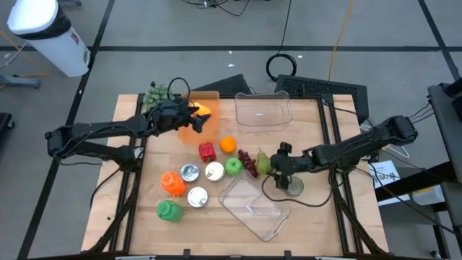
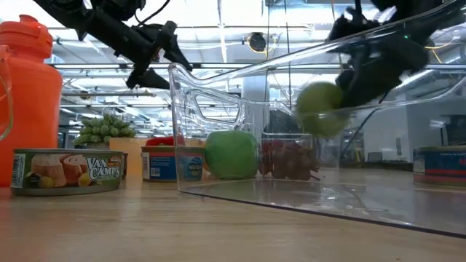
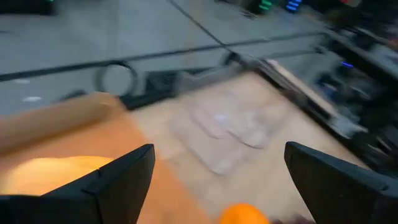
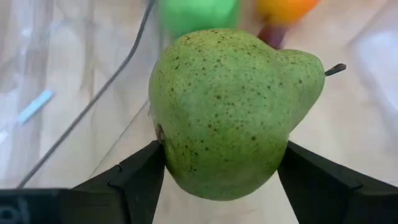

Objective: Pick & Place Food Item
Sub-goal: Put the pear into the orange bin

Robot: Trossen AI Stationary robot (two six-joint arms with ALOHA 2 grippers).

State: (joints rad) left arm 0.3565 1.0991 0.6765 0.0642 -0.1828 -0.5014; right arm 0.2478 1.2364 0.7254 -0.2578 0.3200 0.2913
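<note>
The pear [image 4: 233,112] is pinched in the right hand [image 1: 274,163] beside the clear tray [image 1: 254,207]; the left hand [image 1: 189,115], spread, hovers beyond it over the orange bin [image 1: 209,97].

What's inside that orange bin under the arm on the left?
The orange bin shows a yellow-orange item inside, too blurred to identify. The left gripper, fingers open, hangs over the bin and covers part of its interior, so anything beneath it cannot be seen.
</note>
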